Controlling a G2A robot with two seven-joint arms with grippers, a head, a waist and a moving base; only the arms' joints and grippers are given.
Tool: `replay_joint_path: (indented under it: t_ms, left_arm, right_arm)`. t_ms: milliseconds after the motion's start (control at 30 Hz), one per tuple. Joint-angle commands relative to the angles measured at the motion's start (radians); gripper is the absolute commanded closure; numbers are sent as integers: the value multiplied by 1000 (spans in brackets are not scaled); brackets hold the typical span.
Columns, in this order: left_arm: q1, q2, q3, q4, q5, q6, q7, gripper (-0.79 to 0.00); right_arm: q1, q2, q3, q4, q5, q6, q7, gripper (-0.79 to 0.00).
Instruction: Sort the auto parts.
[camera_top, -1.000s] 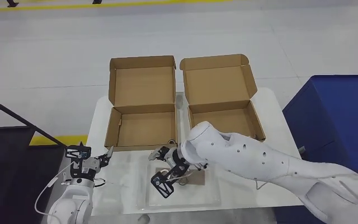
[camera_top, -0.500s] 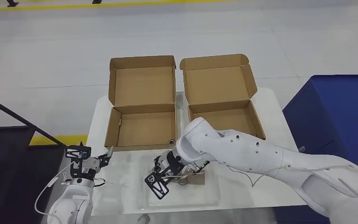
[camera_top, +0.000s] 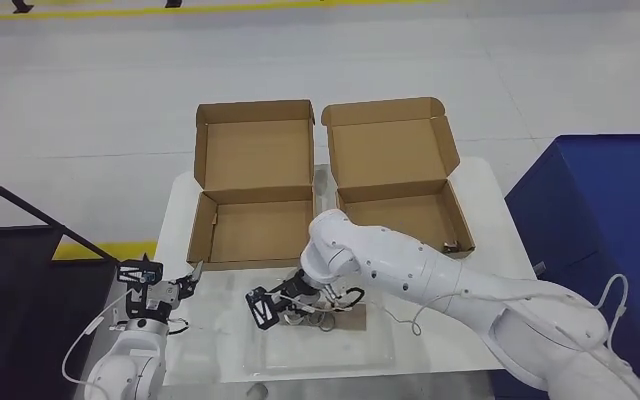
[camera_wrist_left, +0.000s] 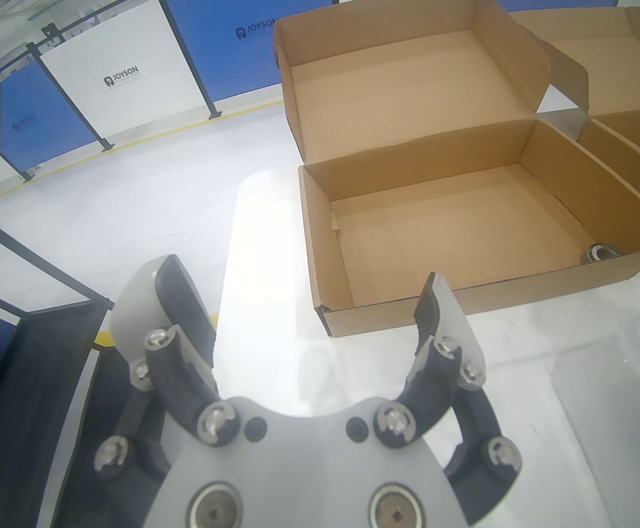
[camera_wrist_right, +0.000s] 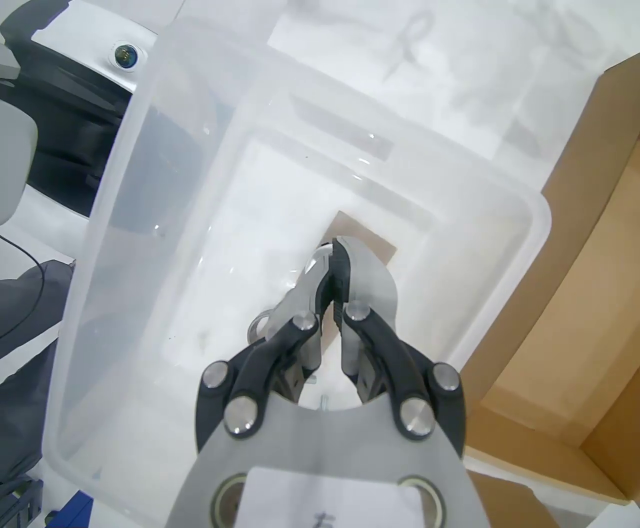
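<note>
Right wrist view: the right gripper (camera_wrist_right: 336, 250), jaws pressed together, points down into the clear bin (camera_wrist_right: 120, 165), its tips over a brown card (camera_wrist_right: 370, 232) on the floor. A metal ring (camera_wrist_right: 257, 325) lies just beside the fingers; whether anything is pinched between them, I cannot tell. The left gripper (camera_wrist_left: 300, 280), jaws wide apart, hovers over the table (camera_wrist_left: 260, 240) near the left box (camera_wrist_left: 320, 240), where a bearing (camera_wrist_left: 600, 250) sits in one corner. In the top view, a small dark part (camera_top: 455, 245) lies in the right box (camera_top: 395, 215).
</note>
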Motion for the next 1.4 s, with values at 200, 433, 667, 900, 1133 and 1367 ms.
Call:
replay_joint_path:
  t_ms: [200, 433, 667, 900, 1133, 1367]
  left_arm:
    - [0, 0, 0, 0, 0, 0, 0, -785]
    - [0, 0, 0, 0, 0, 0, 0, -785]
    - [0, 0, 0, 0, 0, 0, 0, -785]
    - [0, 0, 0, 0, 0, 0, 0, -785]
    - [0, 0, 0, 0, 0, 0, 0, -785]
    - [0, 0, 0, 0, 0, 0, 0, -785]
  right_arm:
    - [0, 1, 0, -1, 2, 0, 1, 0]
    - [-23, 2, 0, -23, -75, 68, 59, 0]
    - [-50, 4, 0, -137, -116, 249, 249, 0]
    - [-46, 0, 0, -125, -90, 264, 265, 0]
    - [-45, -25, 0, -29, -98, 191, 192, -283]
    - [-57, -63, 0, 56, -135, 141, 142, -326]
